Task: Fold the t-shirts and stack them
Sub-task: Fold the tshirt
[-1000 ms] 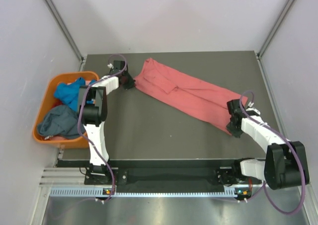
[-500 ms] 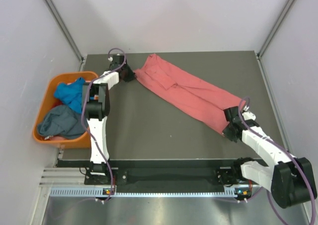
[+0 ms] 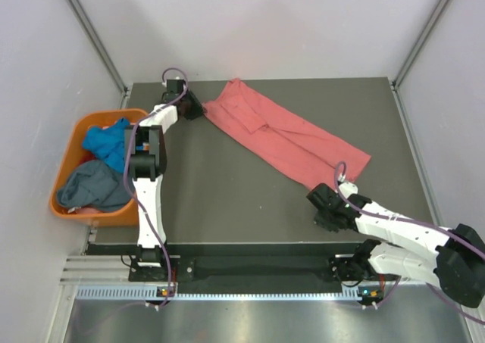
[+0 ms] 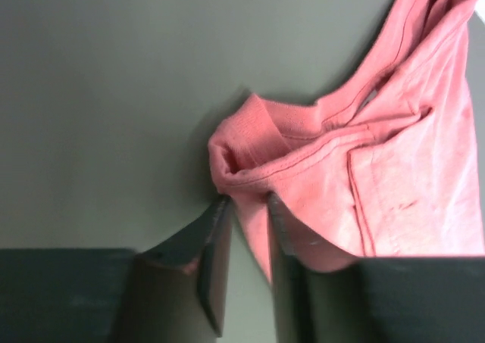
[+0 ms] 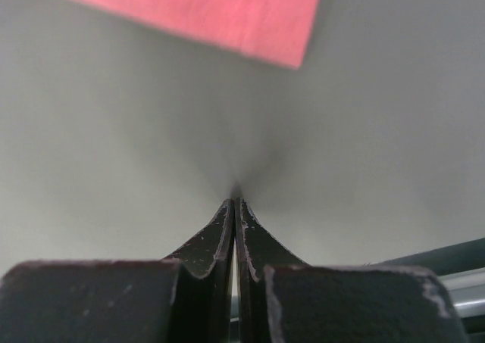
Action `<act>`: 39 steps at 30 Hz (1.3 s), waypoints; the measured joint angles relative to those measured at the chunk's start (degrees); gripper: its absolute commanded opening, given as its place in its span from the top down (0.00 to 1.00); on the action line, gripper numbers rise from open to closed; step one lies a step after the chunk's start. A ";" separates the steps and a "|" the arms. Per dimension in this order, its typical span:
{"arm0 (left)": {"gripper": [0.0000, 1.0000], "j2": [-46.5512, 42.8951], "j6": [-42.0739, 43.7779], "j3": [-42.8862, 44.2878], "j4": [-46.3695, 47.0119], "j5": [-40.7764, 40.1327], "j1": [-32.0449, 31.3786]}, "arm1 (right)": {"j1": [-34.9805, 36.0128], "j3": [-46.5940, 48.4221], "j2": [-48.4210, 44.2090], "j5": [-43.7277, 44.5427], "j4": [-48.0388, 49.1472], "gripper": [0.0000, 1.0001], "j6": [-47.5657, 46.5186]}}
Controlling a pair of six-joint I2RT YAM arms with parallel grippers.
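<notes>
The salmon-pink t-shirt [image 3: 284, 138] lies stretched in a long diagonal band across the table, from far left to mid right. My left gripper [image 3: 200, 113] is slightly open at its far-left end; in the left wrist view the bunched pink hem [image 4: 258, 157] sits between the fingers [image 4: 216, 237]. My right gripper [image 3: 317, 204] is shut and empty on bare table, just near of the shirt's right end. The right wrist view shows its closed tips [image 5: 235, 203] and a pink shirt corner [image 5: 227, 10] ahead. The bright blue t-shirt [image 3: 106, 142] and the slate grey-blue t-shirt [image 3: 91, 188] lie crumpled in the tub.
The orange plastic tub [image 3: 91, 216] stands off the table's left edge, beside the left arm. Grey walls close in the back and both sides. A black rail [image 3: 258, 267] with the arm bases runs along the near edge.
My right gripper let go of the shirt's right end and moved near and left onto bare table. That end now lies flat. My left gripper shifted slightly farther back with its end.
</notes>
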 measured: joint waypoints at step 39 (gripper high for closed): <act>0.53 -20.96 -39.01 -39.60 24.24 -19.34 -55.91 | -29.38 28.70 -11.93 -2.05 -7.48 0.69 -30.97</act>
